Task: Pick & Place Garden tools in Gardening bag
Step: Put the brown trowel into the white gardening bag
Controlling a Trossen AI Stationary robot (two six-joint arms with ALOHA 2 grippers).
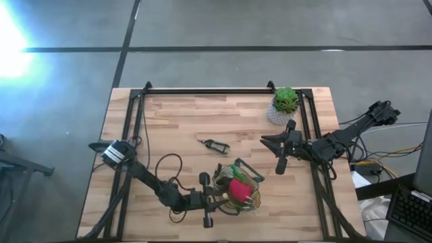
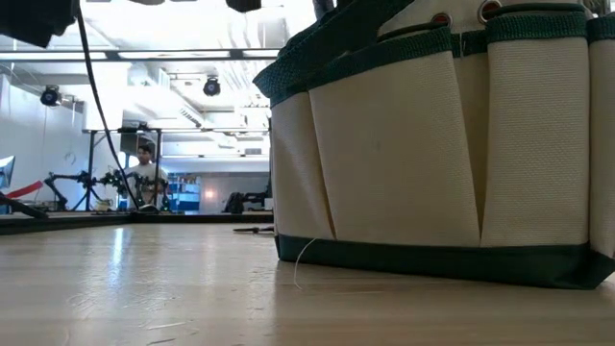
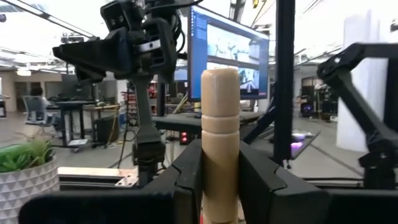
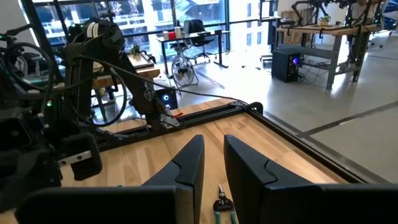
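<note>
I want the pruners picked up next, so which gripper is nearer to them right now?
Roughly even, the left slightly nearer. The pruners lie mid-table. The left gripper is by the gardening bag, holding a wooden handle. The right gripper hovers off to their side.

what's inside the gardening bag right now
In the gardening bag, a red glove-like item and green pieces show at the mouth. The left tool holds a wooden handle. Anything deeper is hidden.

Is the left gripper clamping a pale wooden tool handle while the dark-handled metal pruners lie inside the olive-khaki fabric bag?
No: the high view shows the dark-handled pruners on the table, apart from the olive-khaki bag. The left gripper does clamp the wooden handle.
</note>
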